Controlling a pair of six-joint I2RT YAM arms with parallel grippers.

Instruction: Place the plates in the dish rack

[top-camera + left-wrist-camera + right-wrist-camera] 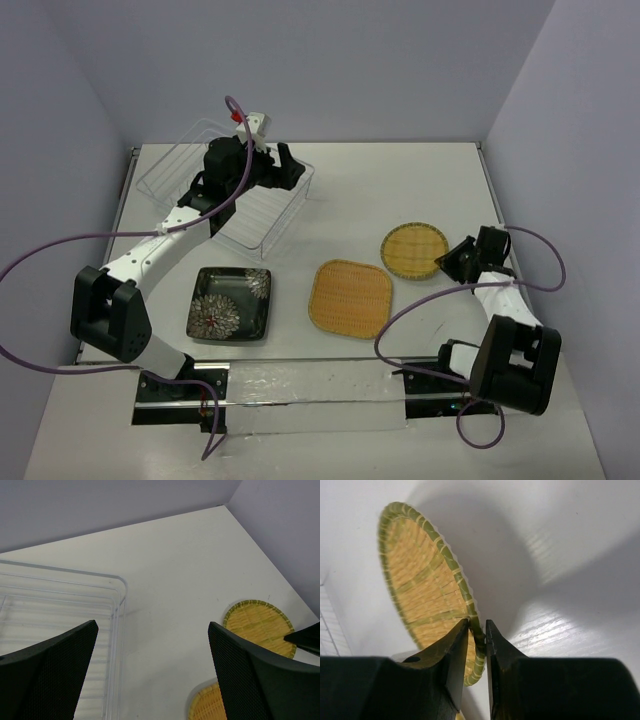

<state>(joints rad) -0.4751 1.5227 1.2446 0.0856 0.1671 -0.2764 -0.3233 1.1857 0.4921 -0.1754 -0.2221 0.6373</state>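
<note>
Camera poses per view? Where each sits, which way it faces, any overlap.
Top: above and behind the arm bases, looking down at the table; both arms show.
Left wrist: above the dish rack, facing the far right table corner; open left tool shows.
Right wrist: low, facing the yellow plate; right tool pinches its rim.
Shared: all three see the yellow plate.

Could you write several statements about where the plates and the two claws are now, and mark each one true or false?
1. The right claw pinches the rim of the yellow plate. True.
2. The black plate stands in the dish rack. False: it lies flat on the table, outside the rack.
3. The left claw is open and holds nothing. True.
4. The orange plate lies on top of the yellow plate. False: it lies beside it, on the table.
</note>
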